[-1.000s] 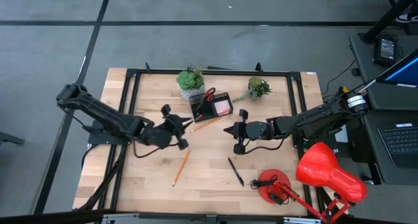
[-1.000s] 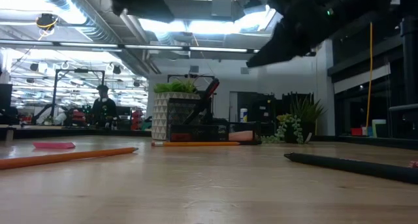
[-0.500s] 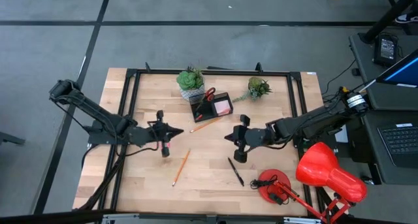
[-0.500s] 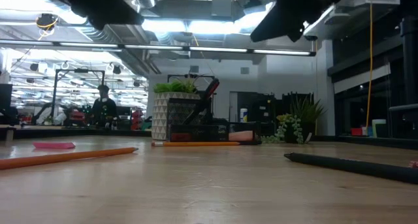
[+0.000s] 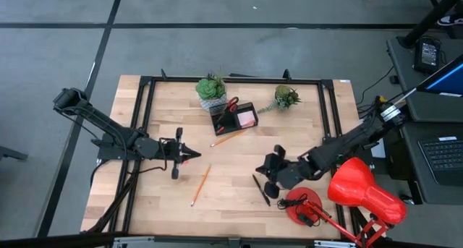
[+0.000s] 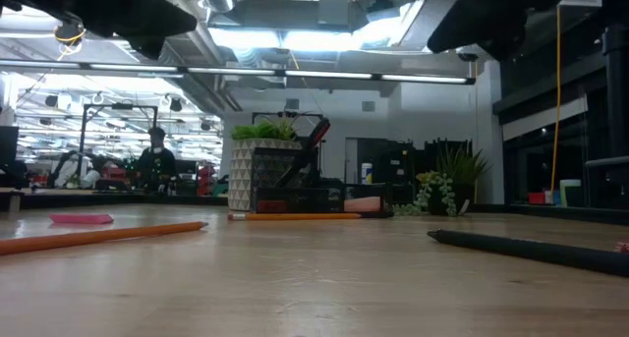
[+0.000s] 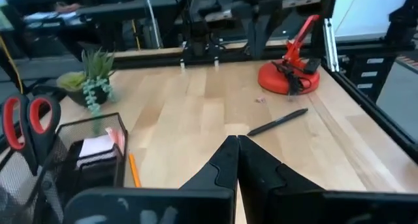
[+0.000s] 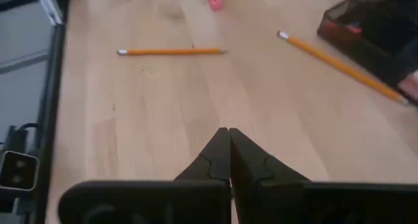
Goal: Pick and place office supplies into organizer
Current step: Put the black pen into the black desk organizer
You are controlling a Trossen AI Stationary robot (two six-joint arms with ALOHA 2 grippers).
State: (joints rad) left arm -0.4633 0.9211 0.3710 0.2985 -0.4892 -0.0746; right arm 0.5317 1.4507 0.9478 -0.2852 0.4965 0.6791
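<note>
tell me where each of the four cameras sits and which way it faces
High view: overhead, straight down on the table; both arms show.
Low view: table height, level across to the organizer; arm undersides at top.
Left wrist view: left arm, over the shut left pincer toward the black pen.
Right wrist view: right arm, over the shut right pincer toward two pencils.
Shared: high and left wrist show the lamp base.

Organizer (image 7: 62, 160) — scissors (image 7: 23, 129) — cropped at edge
</note>
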